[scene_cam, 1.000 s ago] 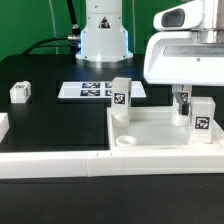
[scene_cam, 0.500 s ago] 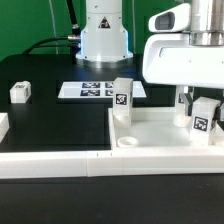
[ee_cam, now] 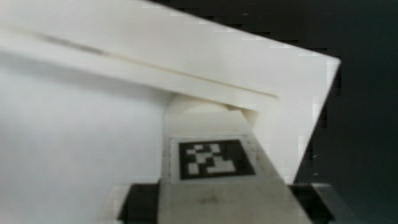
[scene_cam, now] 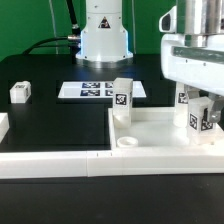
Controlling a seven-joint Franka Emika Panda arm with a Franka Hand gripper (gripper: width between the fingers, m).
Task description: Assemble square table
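The white square table top (scene_cam: 160, 138) lies at the exterior view's right, rim up. One tagged white leg (scene_cam: 121, 101) stands upright at its far left corner. A second tagged leg (scene_cam: 201, 121) stands at the near right corner, slightly tilted, with my gripper (scene_cam: 198, 103) shut on its upper part. In the wrist view this leg (ee_cam: 217, 158) runs down to the top's corner (ee_cam: 107, 110), and my gripper (ee_cam: 222, 205) has a dark finger (ee_cam: 146, 200) pressed against each side. A round socket (scene_cam: 128, 141) shows at the near left corner.
A loose white leg (scene_cam: 20, 92) lies on the black table at the exterior view's left. The marker board (scene_cam: 92, 90) lies behind the table top, before the robot's base (scene_cam: 104, 40). A long white rail (scene_cam: 50, 162) runs along the front, and another white piece (scene_cam: 3, 126) sits at the left edge.
My jaws have closed from open onto the right leg. The hand has turned and shifted a little to the exterior view's left, and the leg now leans slightly.
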